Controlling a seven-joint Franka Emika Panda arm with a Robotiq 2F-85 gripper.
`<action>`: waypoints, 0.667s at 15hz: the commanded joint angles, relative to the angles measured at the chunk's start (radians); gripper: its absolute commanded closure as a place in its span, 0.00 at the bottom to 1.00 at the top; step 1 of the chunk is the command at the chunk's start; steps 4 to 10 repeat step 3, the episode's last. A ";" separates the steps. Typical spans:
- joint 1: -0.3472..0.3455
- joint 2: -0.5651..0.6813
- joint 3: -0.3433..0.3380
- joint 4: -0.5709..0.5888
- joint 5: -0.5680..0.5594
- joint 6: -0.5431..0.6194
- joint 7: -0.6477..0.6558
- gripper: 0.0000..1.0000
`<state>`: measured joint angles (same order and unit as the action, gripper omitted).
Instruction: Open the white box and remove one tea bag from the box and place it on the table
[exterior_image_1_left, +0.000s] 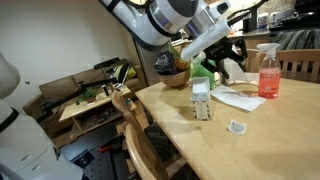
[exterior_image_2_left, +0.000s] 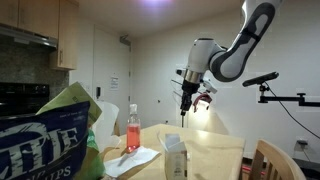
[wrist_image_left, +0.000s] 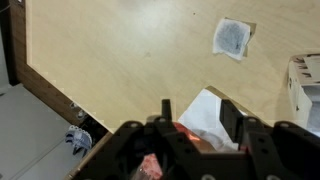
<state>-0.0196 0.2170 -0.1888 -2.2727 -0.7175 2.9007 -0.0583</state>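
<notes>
Tea bag (exterior_image_1_left: 237, 126) lies near the white box (exterior_image_1_left: 201, 100), in from the surface (exterior_image_1_left: 270, 150) edge, apparently delivered; tool (wrist_image_left: 197, 114) hangs overhead, open, empty.

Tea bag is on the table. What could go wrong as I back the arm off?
The gripper hangs roughly above the tea bag, near the spray bottle; a sideways swing could topple it. The box stands close to the tea bag; a low pass might tip it or sweep the bag off.
</notes>
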 joint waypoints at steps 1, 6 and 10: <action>0.049 -0.038 -0.022 -0.043 -0.068 0.029 0.154 0.13; 0.089 -0.064 -0.022 -0.073 -0.126 0.048 0.253 0.01; 0.089 -0.064 -0.022 -0.073 -0.126 0.048 0.253 0.01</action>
